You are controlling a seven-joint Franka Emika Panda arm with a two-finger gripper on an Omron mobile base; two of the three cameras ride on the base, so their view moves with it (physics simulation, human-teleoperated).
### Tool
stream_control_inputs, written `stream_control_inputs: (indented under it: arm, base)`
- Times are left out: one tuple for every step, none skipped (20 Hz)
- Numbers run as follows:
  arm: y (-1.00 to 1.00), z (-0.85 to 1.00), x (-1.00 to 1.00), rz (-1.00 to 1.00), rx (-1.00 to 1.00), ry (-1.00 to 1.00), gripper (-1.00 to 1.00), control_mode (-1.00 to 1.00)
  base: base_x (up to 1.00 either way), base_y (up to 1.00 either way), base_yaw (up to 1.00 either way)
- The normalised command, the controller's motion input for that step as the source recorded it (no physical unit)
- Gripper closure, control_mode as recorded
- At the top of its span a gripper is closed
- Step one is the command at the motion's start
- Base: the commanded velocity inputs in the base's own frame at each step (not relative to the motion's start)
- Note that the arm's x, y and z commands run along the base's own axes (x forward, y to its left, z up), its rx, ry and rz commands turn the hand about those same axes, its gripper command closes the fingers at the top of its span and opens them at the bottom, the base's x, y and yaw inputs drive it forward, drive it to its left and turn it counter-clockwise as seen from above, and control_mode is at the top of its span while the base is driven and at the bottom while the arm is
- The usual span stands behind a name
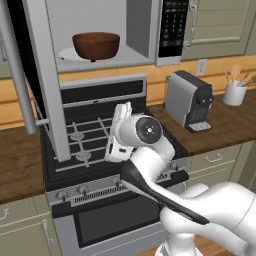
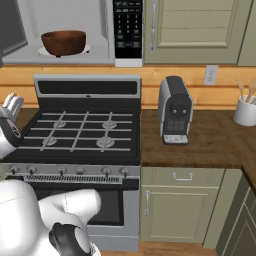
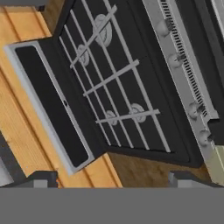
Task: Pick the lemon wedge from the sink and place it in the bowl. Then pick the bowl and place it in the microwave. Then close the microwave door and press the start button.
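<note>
The microwave (image 1: 140, 27) hangs over the stove, its black keypad (image 2: 127, 30) on the right. The dark reddish-brown bowl (image 1: 96, 45) stands on the white turntable inside and also appears as a bowl (image 2: 63, 42) from the right base. The microwave door (image 1: 47, 80) is swung wide open toward me at the left, its bar handle (image 1: 17, 70) at the outer edge. My gripper (image 1: 123, 112) hovers over the stove, below and in front of the cavity, open with nothing between its fingers; it also shows as a gripper (image 2: 13, 104) and a gripper (image 3: 113, 179). The lemon wedge and the sink are out of view.
A black gas stove (image 2: 80, 132) with grey grates lies under the gripper. A coffee machine (image 1: 190, 100) stands on the wooden counter (image 2: 210, 145) to the right, with a white utensil holder (image 1: 234, 92) farther right. Green cabinets (image 2: 195, 27) flank the microwave.
</note>
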Motion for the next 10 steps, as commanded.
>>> stream_control_inputs:
  arm:
    - [0.81, -0.37, -1.00, 0.20, -0.17, 0.00, -1.00, -1.00]
    - [0.81, -0.31, -0.99, 0.21, -0.17, 0.00, -1.00, -1.00]
    - [1.00, -0.36, -0.77, 0.18, -0.21, 0.00, -1.00, -1.00]
    - [1.00, -0.37, -0.71, 0.16, -0.23, 0.00, -1.00, -1.00]
    - [1.00, -0.41, -0.71, 0.15, -0.26, 0.00, -1.00, -1.00]
    - [1.00, -0.49, -0.78, 0.14, -0.26, 0.00, -1.00, -1.00]
    - [1.00, -0.51, -0.79, 0.13, -0.27, 0.00, -1.00, -1.00]
    - [1.00, -0.54, -0.79, 0.13, -0.26, 0.00, -1.00, -1.00]
    - [1.00, -0.51, -0.79, 0.13, -0.25, 0.00, -1.00, -1.00]
    - [1.00, -0.42, -0.71, 0.12, -0.24, 0.00, -1.00, -1.00]
  base:
    - [0.00, 0.00, 0.00]
    - [0.00, 0.00, 0.00]
    - [0.00, 0.00, 0.00]
    - [0.00, 0.00, 0.00]
    - [0.00, 0.00, 0.00]
    - [0.00, 0.00, 0.00]
    - [0.00, 0.00, 0.00]
    - [0.00, 0.00, 0.00]
    - [0.00, 0.00, 0.00]
    - [0.00, 0.00, 0.00]
